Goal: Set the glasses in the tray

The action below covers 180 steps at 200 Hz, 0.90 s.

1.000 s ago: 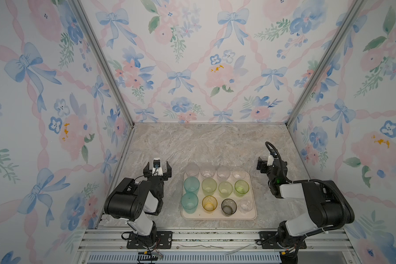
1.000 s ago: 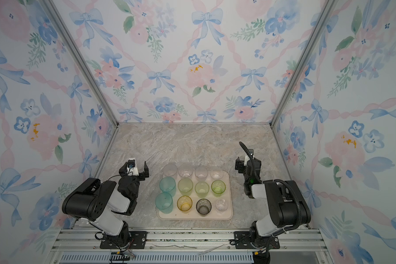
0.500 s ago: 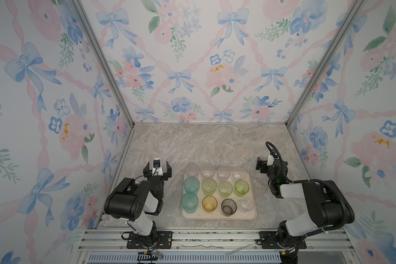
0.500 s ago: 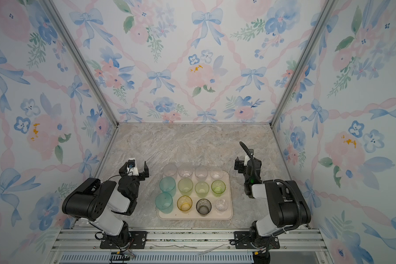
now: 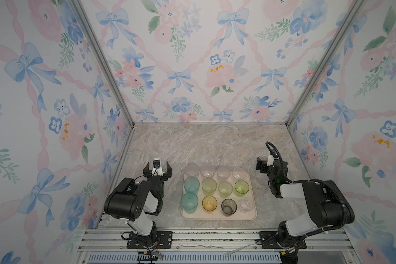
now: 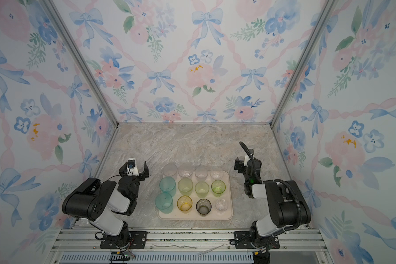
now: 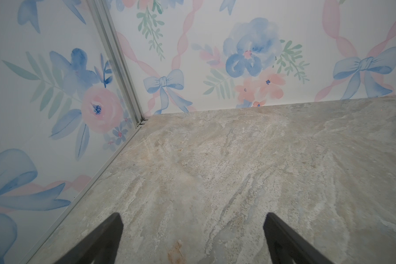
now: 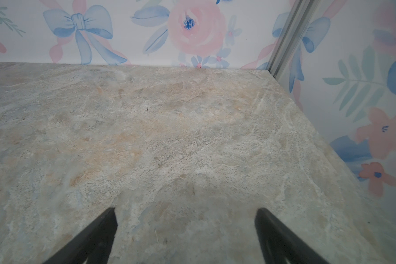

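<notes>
The cream tray [image 5: 217, 216] [image 6: 192, 216] lies at the front middle of the marble table in both top views. The glasses stand upright in it in rows. Two teal ones [image 5: 191, 185] are at its left, pale green ones [image 5: 225, 189] in the middle row, and an amber one [image 5: 209, 203], a grey one [image 5: 228, 206] and a clear one [image 5: 246, 205] along the front. Clear ones [image 5: 207, 171] line the back. My left gripper [image 5: 157, 168] [image 7: 192, 219] is open and empty, left of the tray. My right gripper [image 5: 266, 163] [image 8: 185, 211] is open and empty, right of it. Neither wrist view shows tray or glasses.
Floral walls enclose the table on three sides, with metal corner posts [image 5: 101, 61] at the back. An aluminium rail [image 5: 192, 237] carrying both arm bases runs along the front edge. Both wrist views look over bare marble [image 7: 215, 171] toward the back corners.
</notes>
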### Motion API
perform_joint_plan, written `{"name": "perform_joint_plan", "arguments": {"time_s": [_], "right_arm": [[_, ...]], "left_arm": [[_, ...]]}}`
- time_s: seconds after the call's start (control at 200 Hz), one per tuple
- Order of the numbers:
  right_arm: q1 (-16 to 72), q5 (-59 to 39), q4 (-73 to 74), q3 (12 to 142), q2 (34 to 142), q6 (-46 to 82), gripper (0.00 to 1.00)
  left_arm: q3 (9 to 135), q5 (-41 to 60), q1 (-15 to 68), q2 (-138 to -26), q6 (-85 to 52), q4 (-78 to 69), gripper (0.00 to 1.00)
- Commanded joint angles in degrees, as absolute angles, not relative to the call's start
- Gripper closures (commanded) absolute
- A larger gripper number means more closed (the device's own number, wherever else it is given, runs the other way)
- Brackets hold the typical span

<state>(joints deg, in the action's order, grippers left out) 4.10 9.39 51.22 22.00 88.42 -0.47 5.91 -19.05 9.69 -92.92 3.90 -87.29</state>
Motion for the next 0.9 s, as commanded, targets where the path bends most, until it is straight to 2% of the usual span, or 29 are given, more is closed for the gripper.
{"name": "perform_joint_plan", "arguments": {"time_s": [0.0, 0.895], "right_arm": [[3.6, 8.95, 51.81, 22.5, 88.59, 0.08, 0.03], [3.56, 8.96, 51.83, 22.5, 88.59, 0.04, 0.03]], "left_arm": [[6.41, -19.0, 9.32, -92.42, 3.96, -88.15, 0.02], [7.51, -18.73, 8.99, -91.96, 3.55, -85.74, 0.02]]}}
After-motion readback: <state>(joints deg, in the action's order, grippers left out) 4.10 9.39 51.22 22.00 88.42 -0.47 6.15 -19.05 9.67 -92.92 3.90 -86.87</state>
